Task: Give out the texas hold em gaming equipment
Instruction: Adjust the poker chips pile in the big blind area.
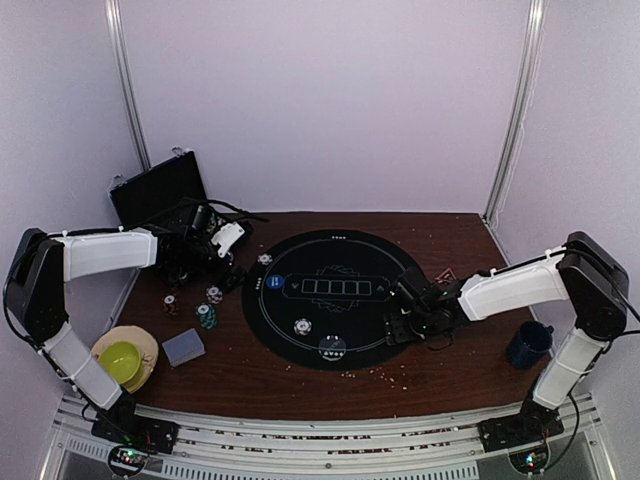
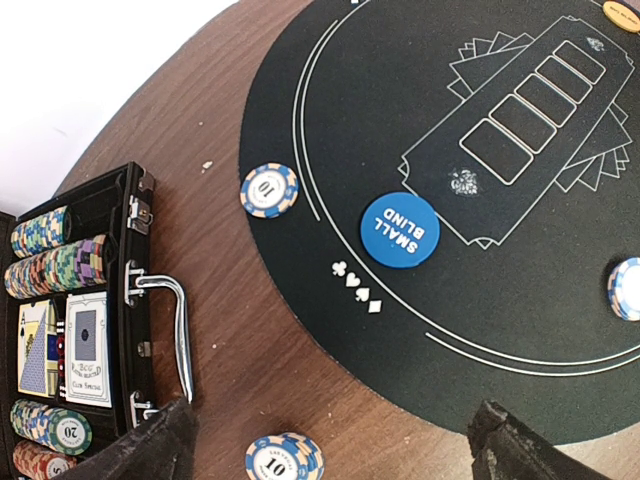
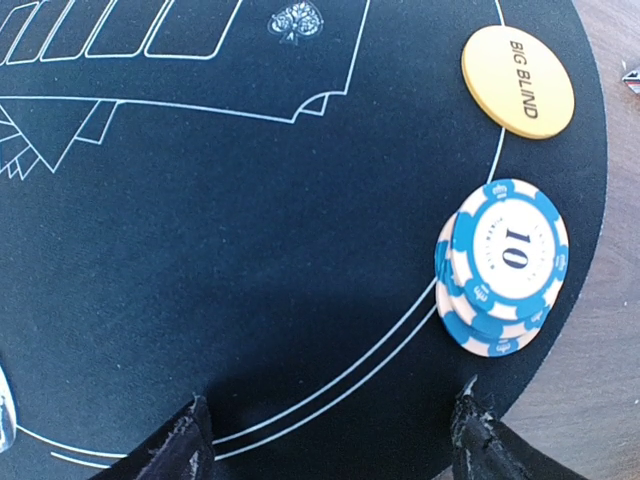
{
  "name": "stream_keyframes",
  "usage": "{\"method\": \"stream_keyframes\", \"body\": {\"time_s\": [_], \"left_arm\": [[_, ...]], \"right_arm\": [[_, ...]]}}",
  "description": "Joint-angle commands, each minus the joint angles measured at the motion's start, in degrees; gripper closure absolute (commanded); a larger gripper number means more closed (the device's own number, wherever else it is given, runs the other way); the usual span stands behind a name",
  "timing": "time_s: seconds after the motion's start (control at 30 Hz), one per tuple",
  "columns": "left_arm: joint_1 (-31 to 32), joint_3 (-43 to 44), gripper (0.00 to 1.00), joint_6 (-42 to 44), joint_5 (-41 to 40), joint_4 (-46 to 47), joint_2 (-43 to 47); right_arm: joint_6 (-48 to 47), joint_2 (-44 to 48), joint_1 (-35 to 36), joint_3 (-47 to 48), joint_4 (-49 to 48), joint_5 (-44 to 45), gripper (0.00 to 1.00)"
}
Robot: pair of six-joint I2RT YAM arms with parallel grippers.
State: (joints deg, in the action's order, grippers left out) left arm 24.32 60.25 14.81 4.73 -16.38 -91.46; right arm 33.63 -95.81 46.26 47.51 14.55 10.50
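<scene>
Both jaws open, nothing held.

My left gripper (image 2: 340, 445) is spread fully and empty over the edge of the black mat (image 2: 520, 330). The SMALL BLIND disc (image 2: 400, 229) lies on the mat, and the open black case (image 2: 100, 210) holds chips and cards. My right gripper (image 3: 330, 440) is spread wide and empty. The blue chip stack (image 3: 505, 265) sits at the mat's rim, near the BIG BLIND disc (image 3: 518, 82).

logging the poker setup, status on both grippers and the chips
Left gripper open, empty. Right gripper open, empty, over black round mat. Blue-and-white striped round poker chip stack at mat's edge, beside yellow round disc. Nothing in the way.
</scene>
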Motion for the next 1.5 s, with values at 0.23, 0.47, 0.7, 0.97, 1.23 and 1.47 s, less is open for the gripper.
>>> {"method": "stream_keyframes", "body": {"time_s": [0.23, 0.47, 0.7, 0.97, 1.23, 1.47], "left_arm": [[-0.39, -0.16, 0.02, -0.57, 0.02, 1.75, -0.63], [-0.42, -0.22, 0.02, -0.53, -0.09, 1.79, -0.82], [-0.42, -0.13, 0.02, -0.48, -0.17, 1.79, -0.91], [-0.42, -0.15, 0.02, -0.49, -0.17, 1.8, -0.91], [-0.42, -0.13, 0.02, -0.5, -0.18, 1.8, -0.95], [-0.45, -0.2, 0.02, -0.56, -0.14, 1.7, -0.6]], "right_arm": [[-1.26, -3.39, -1.94, 1.5, 0.58, 3.46, 0.19], [-2.54, -4.35, -3.43, 2.42, 0.31, 3.28, 0.19], [-3.11, -5.04, -3.48, 3.29, 0.22, 2.76, 0.19], [-3.05, -4.89, -3.72, 3.47, 0.76, 3.77, 0.19], [-0.88, 0.38, -3.72, 1.29, 2.48, 4.47, 0.19], [-0.43, 1.76, -3.8, 1.76, 2.5, 4.48, 0.18]]}}
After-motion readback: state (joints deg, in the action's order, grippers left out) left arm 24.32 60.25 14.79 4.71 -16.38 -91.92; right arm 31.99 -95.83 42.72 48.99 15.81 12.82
